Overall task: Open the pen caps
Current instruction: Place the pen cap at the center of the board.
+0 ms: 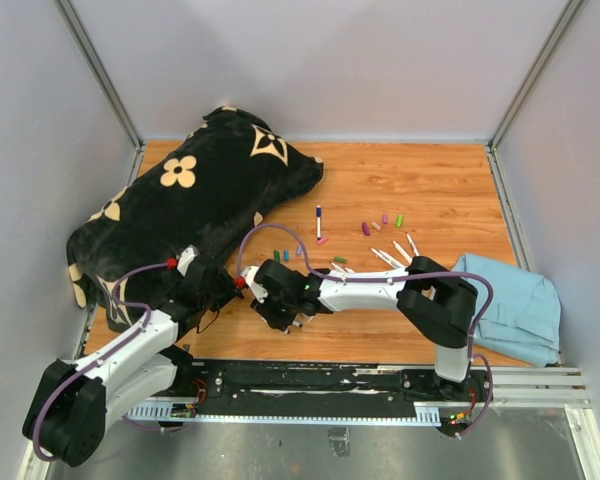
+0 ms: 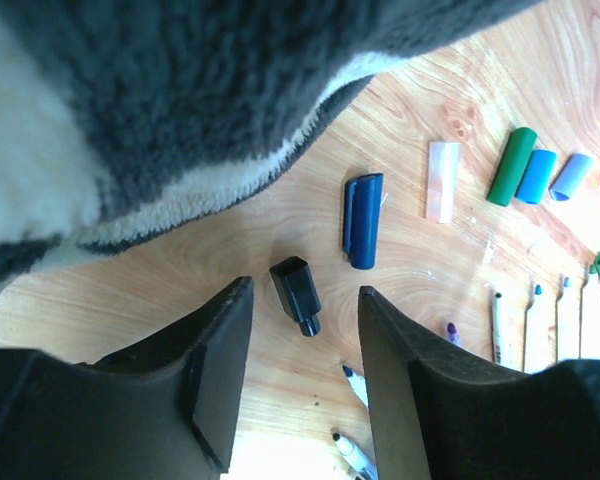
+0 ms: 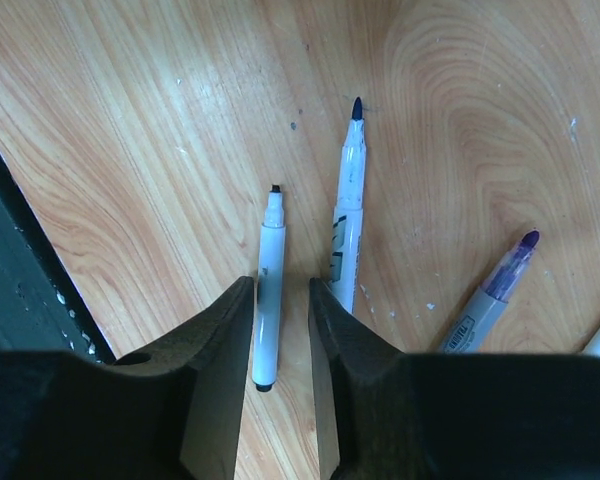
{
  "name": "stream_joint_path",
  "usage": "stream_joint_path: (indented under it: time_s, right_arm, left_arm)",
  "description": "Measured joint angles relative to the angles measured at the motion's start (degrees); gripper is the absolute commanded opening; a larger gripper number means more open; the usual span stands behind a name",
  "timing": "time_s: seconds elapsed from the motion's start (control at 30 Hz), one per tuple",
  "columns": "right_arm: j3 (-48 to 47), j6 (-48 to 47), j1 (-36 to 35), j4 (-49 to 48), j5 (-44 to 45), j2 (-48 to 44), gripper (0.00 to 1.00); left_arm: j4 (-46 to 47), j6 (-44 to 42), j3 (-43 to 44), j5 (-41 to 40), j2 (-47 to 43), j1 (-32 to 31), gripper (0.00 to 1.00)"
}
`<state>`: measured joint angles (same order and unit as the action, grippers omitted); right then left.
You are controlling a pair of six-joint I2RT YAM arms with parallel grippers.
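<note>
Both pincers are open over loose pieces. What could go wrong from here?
1. The loose black cap lies between the left pincer's fingers, close to the blanket edge; a nudge could push it under the fleece.
2. The right pincer straddles the black-tipped marker, and the blue-tipped marker lies right beside one finger; moving could drag both and smear ink on the table.

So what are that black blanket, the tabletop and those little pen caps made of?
The black blanket looks like plush fleece: fuzzy, matte pile. The tabletop looks like wood or wood-look laminate: orange-brown grain lines, slight sheen. The black cap and dark blue cap look like moulded plastic: smooth, hard-edged, with soft highlights.
</note>
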<state>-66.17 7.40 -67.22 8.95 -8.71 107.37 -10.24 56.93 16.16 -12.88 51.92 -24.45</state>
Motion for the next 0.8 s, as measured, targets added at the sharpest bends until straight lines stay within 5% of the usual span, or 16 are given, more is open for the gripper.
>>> stream_joint_path:
  time_s: [0.53,0.8]
  right_arm:
    - [0.0,-3.58,0.0,2.71,-0.35,-6.36,0.36]
    - [-0.52,-10.91,1.29,4.92,-6.12,-12.83,0.48]
  left_arm:
    - [-4.85,-1.79,0.02,3.13,-12.39,0.0,0.58]
    - [-3.3,-4.42,0.0,6.19,-16.09,0.0,0.68]
